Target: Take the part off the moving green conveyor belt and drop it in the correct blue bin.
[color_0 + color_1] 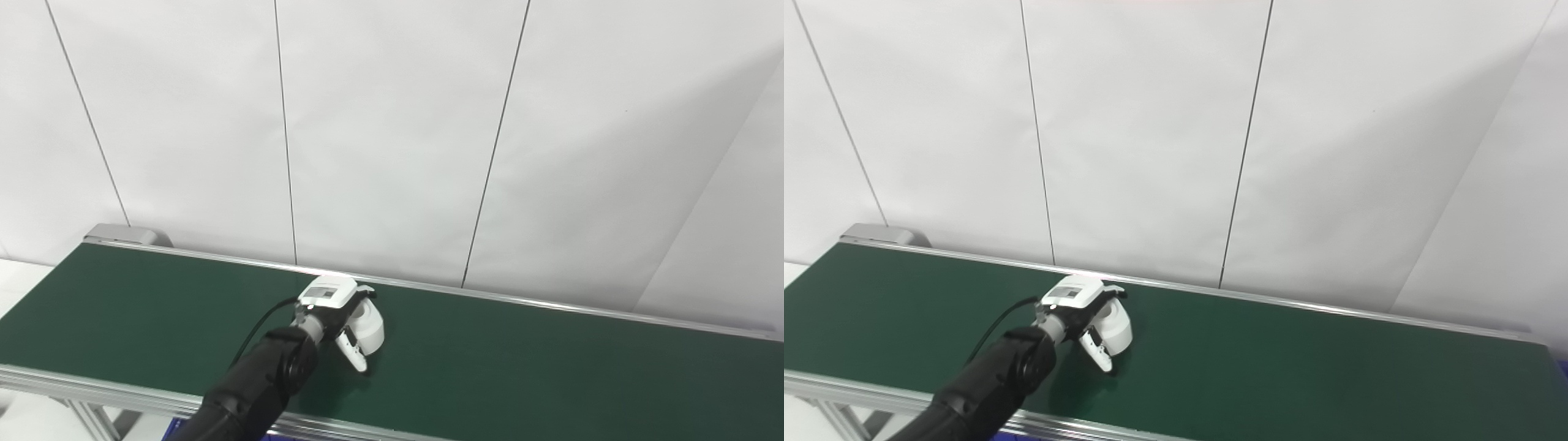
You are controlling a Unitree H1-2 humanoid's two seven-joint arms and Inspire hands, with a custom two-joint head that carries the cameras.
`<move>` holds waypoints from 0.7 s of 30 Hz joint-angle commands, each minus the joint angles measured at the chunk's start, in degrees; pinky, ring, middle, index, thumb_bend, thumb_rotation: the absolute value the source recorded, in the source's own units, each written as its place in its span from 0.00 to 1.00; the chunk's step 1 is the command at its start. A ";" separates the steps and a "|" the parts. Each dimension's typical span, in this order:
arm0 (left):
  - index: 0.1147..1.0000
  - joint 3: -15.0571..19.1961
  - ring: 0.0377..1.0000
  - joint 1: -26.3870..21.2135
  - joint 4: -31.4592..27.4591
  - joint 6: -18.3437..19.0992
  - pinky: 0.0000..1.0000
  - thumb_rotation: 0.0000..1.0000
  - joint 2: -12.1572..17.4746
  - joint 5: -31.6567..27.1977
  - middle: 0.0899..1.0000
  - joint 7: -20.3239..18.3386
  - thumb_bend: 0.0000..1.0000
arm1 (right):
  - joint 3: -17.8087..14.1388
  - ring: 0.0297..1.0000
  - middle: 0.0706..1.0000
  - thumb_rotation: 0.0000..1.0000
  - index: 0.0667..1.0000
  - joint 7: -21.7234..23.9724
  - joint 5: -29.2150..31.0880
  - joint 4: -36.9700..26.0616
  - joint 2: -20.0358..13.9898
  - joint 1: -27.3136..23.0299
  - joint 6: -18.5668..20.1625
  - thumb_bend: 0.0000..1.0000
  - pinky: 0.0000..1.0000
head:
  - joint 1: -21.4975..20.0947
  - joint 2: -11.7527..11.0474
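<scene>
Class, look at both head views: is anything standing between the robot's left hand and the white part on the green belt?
Nothing visible does. The left hand is already at the white part, its fingers curled beside it on the green belt. Whether it grips yet is unclear.

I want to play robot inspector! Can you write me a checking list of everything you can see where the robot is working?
Surface: green conveyor belt with silver rails.
Job's things: white part on the belt, about midway between the rails; only blue slivers below the near rail and past the belt's right end, bin uncertain.
Clutter: nothing seen.
Hands: left hand wrapped around the part, which looks to rest on the belt; right hand not in view.
Cables: black cable along the left wrist.
Surroundings: white panelled wall.
</scene>
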 commanded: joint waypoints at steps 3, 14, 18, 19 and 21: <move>0.46 -0.31 0.39 -1.91 2.30 -4.00 0.36 0.00 -0.52 -0.28 0.46 7.69 0.51 | 0.01 0.88 0.89 1.00 0.87 -0.12 -0.13 -2.65 0.20 -0.11 -3.23 0.79 0.90 | 0.02 0.05; 0.43 -1.30 0.40 -2.17 -0.01 -3.80 0.38 0.00 0.03 -0.69 0.48 7.56 0.50 | -0.12 0.89 0.89 1.00 0.87 0.61 0.24 -3.00 0.16 -0.03 -3.23 0.79 0.92 | 0.22 0.30; 0.43 -1.13 0.39 -1.80 -1.97 -3.32 0.37 0.00 0.29 -0.82 0.48 6.84 0.50 | -0.24 0.89 0.89 1.00 0.87 0.66 0.19 -2.77 0.27 -0.19 -3.23 0.79 0.92 | 0.37 0.41; 0.43 -1.06 0.39 -1.70 -2.48 -3.26 0.37 0.00 0.37 -0.86 0.48 6.70 0.50 | -0.27 0.89 0.89 1.00 0.87 0.68 0.18 -2.70 0.30 -0.26 -3.23 0.79 0.91 | 0.45 0.49; 0.43 -0.83 0.40 -1.34 -3.92 -3.12 0.37 0.00 0.58 -1.00 0.48 6.33 0.50 | -0.24 0.89 0.89 1.00 0.87 0.66 0.14 -2.56 0.30 -0.43 -3.23 0.79 0.91 | 0.42 0.72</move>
